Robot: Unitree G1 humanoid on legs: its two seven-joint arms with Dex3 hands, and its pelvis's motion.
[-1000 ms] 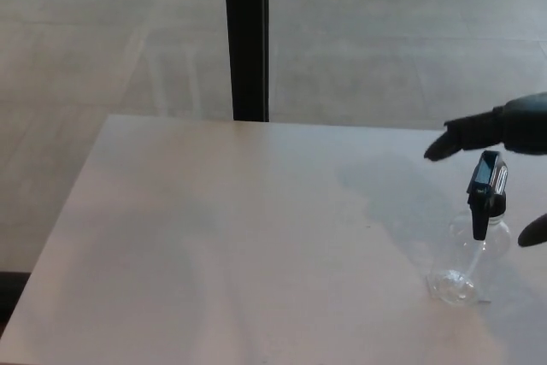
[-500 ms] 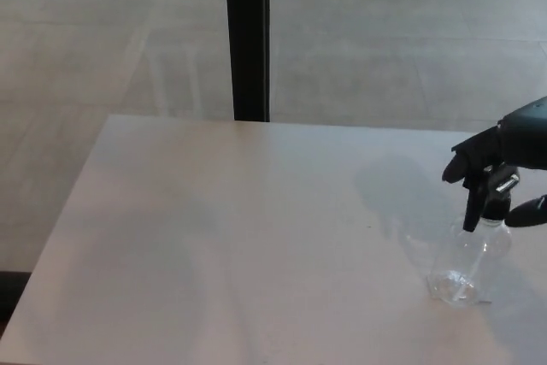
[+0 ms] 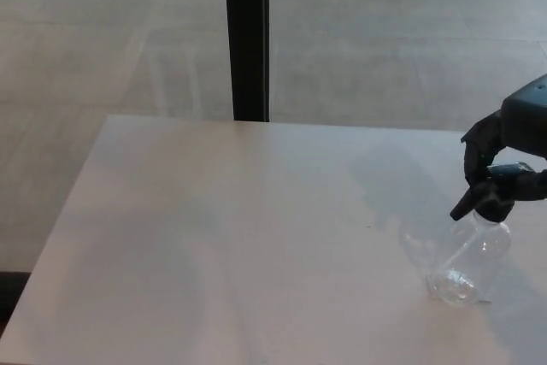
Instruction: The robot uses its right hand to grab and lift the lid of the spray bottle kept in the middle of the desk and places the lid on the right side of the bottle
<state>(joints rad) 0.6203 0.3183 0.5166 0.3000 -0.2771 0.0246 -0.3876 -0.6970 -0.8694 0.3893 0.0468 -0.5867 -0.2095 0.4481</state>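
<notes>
Right now one robot hand (image 3: 504, 156), the right, is clamped on the single black lid (image 3: 489, 197) atop one clear bottle (image 3: 466, 256), which stands upright near the right edge of the pale surface (image 3: 239, 237). One dark post (image 3: 246, 36) stands behind.

Spray bottle (image 3: 466, 256) on desk (image 3: 239, 237), right side

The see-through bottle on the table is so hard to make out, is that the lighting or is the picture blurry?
Head view: the whole picture is soft and hazy. The clear bottle nearly blends into the pale table, showing only faint highlights at its base. The black lid and the dark right hand closed on it merge into one shape. A soft grey shadow lies left of the bottle.
</notes>
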